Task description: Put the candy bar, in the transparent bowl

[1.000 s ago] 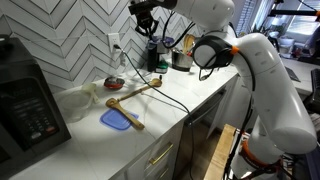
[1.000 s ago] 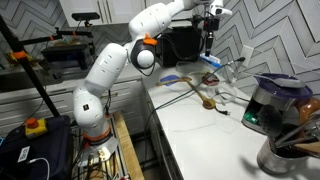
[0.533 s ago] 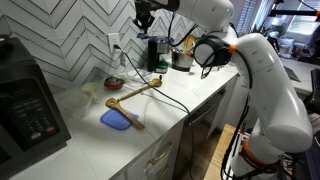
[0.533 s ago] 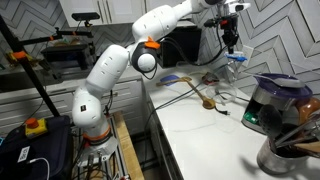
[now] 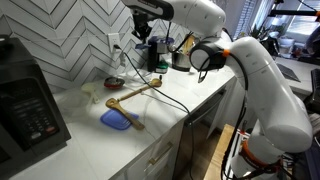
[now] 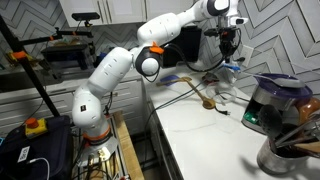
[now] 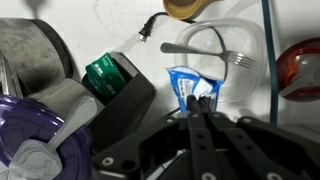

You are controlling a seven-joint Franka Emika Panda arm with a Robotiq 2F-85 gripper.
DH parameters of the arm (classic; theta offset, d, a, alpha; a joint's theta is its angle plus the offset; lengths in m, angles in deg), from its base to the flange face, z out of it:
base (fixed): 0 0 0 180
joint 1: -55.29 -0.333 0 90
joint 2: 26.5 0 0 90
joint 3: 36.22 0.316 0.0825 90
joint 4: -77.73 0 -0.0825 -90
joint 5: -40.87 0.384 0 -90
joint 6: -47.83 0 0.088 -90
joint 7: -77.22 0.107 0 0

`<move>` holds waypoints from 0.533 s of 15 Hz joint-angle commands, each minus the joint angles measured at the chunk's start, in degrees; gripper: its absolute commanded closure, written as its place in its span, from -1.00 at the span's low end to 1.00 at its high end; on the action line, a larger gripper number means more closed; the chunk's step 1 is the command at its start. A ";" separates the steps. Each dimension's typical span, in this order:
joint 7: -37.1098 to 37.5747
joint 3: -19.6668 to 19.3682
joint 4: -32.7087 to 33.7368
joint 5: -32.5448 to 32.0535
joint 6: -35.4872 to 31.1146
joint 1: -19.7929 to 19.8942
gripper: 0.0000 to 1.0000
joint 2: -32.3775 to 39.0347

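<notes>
In the wrist view my gripper (image 7: 196, 103) is shut on the candy bar (image 7: 183, 82), a blue and white wrapper that hangs from the fingertips. The transparent bowl (image 7: 250, 62) lies just beyond it with a metal fork (image 7: 205, 50) inside; the bar overlaps the bowl's near rim. In both exterior views the gripper (image 5: 140, 38) (image 6: 228, 55) hangs above the counter near the tiled wall. The bowl shows faintly as a pale shape (image 5: 92, 92) in an exterior view.
A small dark-red dish (image 7: 301, 66) (image 5: 114, 83) sits beside the bowl. A wooden spoon (image 5: 135, 92) and a blue flat piece (image 5: 116, 120) lie on the counter. A black holder with a green object (image 7: 105, 73) and a purple-tinted blender jar (image 6: 270, 104) stand nearby.
The gripper, still shut on the candy bar, has moved sideways along the wall toward the bowl and come down a little.
</notes>
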 commanded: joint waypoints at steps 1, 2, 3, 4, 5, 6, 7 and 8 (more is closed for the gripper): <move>-0.10 -0.17 1.21 -0.17 4.18 -0.58 0.46 1.07; 0.08 -0.10 1.36 0.01 4.73 -0.52 0.32 1.07; 0.18 -0.06 1.44 0.10 4.96 -0.51 0.19 1.16; 0.45 -0.06 1.53 0.20 5.06 -0.42 0.02 1.03; 0.82 -0.17 1.41 0.11 4.93 -0.45 -0.12 0.77; 0.96 -0.25 0.42 -0.01 4.23 -0.60 -0.26 0.04; 0.98 -0.43 -0.01 -0.33 3.81 -0.96 -0.43 -0.73; 1.00 -0.80 0.39 -1.07 3.67 -1.62 -0.56 -1.22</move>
